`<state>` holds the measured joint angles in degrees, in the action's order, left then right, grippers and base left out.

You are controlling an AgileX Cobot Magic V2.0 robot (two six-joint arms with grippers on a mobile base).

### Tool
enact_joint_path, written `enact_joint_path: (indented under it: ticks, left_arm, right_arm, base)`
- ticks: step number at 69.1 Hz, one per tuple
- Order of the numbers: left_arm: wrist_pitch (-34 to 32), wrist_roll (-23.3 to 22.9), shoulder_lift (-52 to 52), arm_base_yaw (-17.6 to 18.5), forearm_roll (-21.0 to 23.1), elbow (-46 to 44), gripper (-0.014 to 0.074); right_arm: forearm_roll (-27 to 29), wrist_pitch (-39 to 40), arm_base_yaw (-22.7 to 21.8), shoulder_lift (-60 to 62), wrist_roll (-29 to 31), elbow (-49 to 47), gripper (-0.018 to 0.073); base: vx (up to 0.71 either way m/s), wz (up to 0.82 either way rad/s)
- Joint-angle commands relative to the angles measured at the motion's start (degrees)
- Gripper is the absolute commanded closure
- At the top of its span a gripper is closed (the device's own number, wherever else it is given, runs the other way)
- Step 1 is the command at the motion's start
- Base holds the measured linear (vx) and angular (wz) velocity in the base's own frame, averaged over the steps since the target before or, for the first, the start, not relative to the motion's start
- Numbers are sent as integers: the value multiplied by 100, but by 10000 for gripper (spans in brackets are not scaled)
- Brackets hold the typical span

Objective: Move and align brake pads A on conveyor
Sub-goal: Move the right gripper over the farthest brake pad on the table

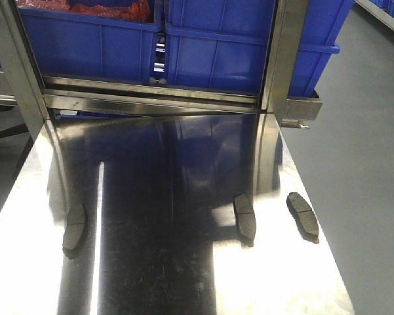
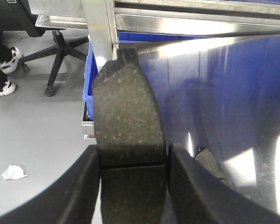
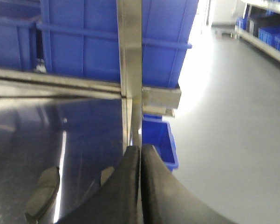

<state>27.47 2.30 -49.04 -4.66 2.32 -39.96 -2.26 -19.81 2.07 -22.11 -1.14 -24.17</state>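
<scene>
Three brake pads lie on the shiny steel table [image 1: 151, 275]: one at the left [image 1: 74, 230], one right of the middle [image 1: 244, 218] and one near the right edge [image 1: 302, 216]. Neither gripper shows in the front view. In the left wrist view my left gripper [image 2: 133, 186] is shut on a fourth brake pad [image 2: 128, 121], its gritty face and groove towards the camera, held above the table's left edge. Another pad [image 2: 209, 164] lies below it. My right gripper [image 3: 140, 186] is shut and empty above the table's right side, with a pad [image 3: 42, 193] to its left. The conveyor is this steel table.
Blue bins [image 1: 98, 46] sit on a steel rack at the back, with upright steel posts [image 1: 285, 52] at the table's far edge. An office chair [image 2: 60, 46] and crumpled paper [image 2: 13, 172] are on the floor at the left. A blue bin [image 3: 159, 140] stands below the right side.
</scene>
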Motion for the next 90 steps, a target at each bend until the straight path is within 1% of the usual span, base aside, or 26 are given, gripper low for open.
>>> enact_joint_path:
  ticks: [1,12,19,21,25,32,33,40,47,55,73,83,90]
  left_arm:
    - [-447,2,77,18,53,-153,482]
    - [-447,2,77,18,53,-153,482]
    - [-447,2,77,18,53,-153,482]
    - [-447,2,77,18,53,-153,482]
    - [-447,2,77,18,53,-153,482]
    - [-447,2,77,18,53,-153,482]
    - [-447,2,77,18,53,-153,482]
    - [-447,2,77,18,53,-153,482]
    - [-447,2,77,18,53,-153,482]
    - [-447,2,77,18,53,-153,482]
    - [-447,2,77,18,53,-153,482]
    - [-447,2,77,18,53,-153,482]
    - [-447,2,77,18,53,-153,482]
  right_arm:
    - [-86,123,-29,-588,58,-522,564]
    - [-61,174,-29,-1056,58,-545,547]
    - [-40,157,-29,-1097,58,-545,476]
    - [-40,169,-29,-1097,58,-545,445]
    - [-40,170,-29,-1097,58,-545,349]
    - [-46,128,-29,-1097,58,-545,153]
    - [-46,129,-29,-1097,58,-545,112]
    - [-46,133,-29,-1097,58,-545,-53]
    - [-18,239,-29,-1097,33,-545,-137]
    - [83,440,-29,-1286,18,-608,-141]
    - [133,-552,-29,-3179,72,-1773,-76]
    - [133,-681,-25,-4298,222,-2387,-35]
    - [144,-702,-25,-4984,339,-2739,-24]
  base:
    - [0,0]
    - [0,0]
    - [0,0]
    - [0,0]
    - [0,0]
    - [0,0]
    - [0,0]
    - [0,0]
    - [0,0]
    - [0,0]
    - [0,0]
    - [0,0]
    - [0,0]
